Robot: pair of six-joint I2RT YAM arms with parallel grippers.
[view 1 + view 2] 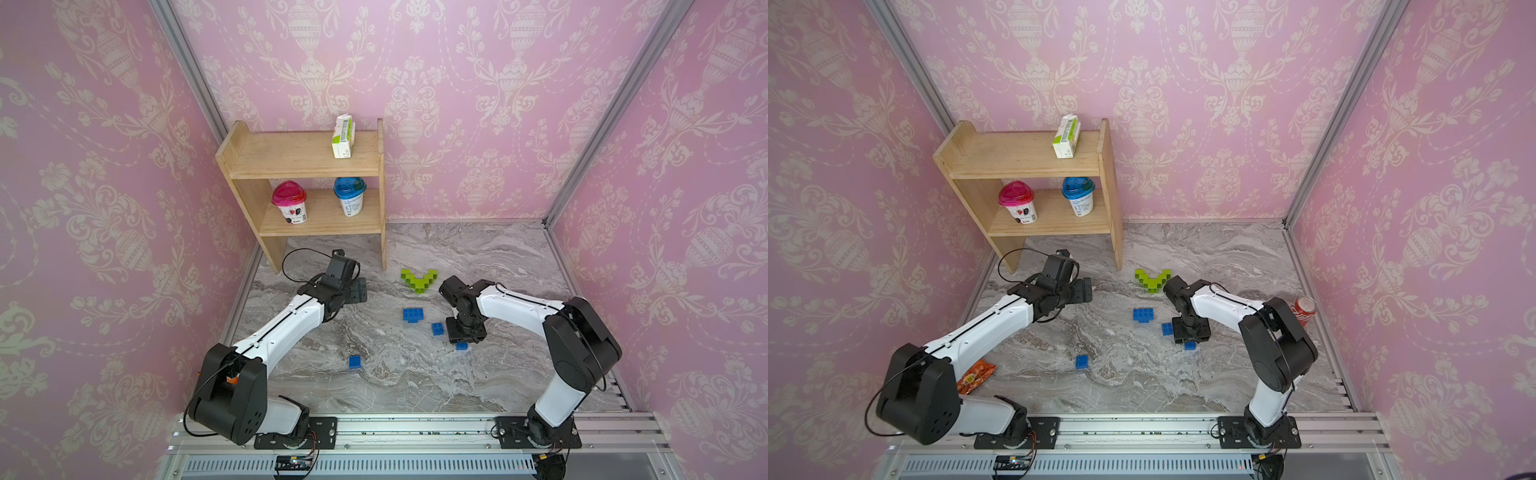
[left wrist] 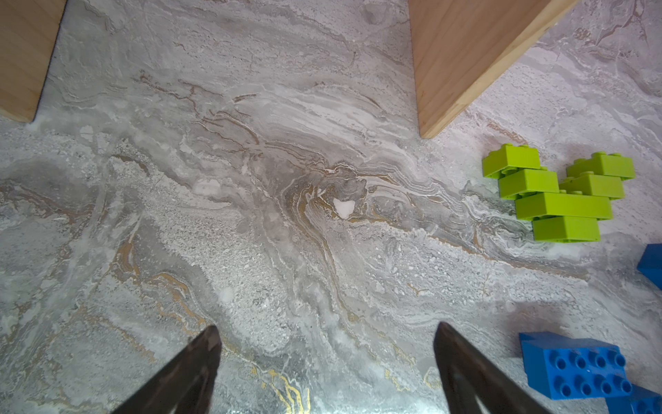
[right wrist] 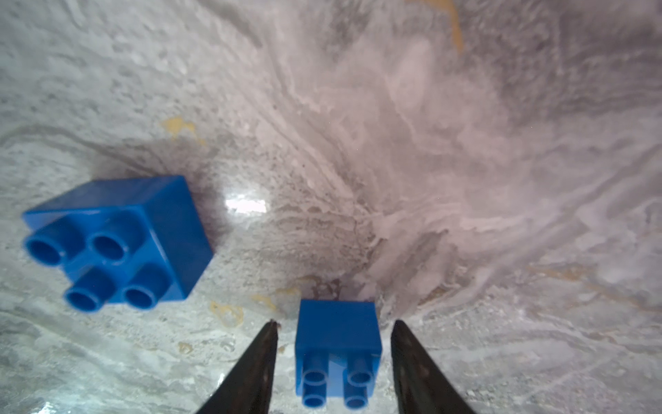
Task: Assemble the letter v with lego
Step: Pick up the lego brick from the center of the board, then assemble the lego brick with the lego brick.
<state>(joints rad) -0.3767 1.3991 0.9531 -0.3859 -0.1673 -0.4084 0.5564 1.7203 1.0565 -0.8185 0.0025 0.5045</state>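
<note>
- Lego point(image 1: 1144, 314) lies scattered on the marble desk point(image 1: 395, 386), around both end effectors.
- Left end effector point(image 2: 326, 333): jaws spread wide, nothing between them.
- Right end effector point(image 3: 335, 322): jaws parted, gripping nothing.
- Lime-green V point(image 1: 419, 281) sits between the two end effectors, touching neither.
- Small blue brick point(image 3: 338, 344) stands between the right fingertips with a gap on each side, and a second blue brick point(image 3: 118, 240) sits just beside.
</note>
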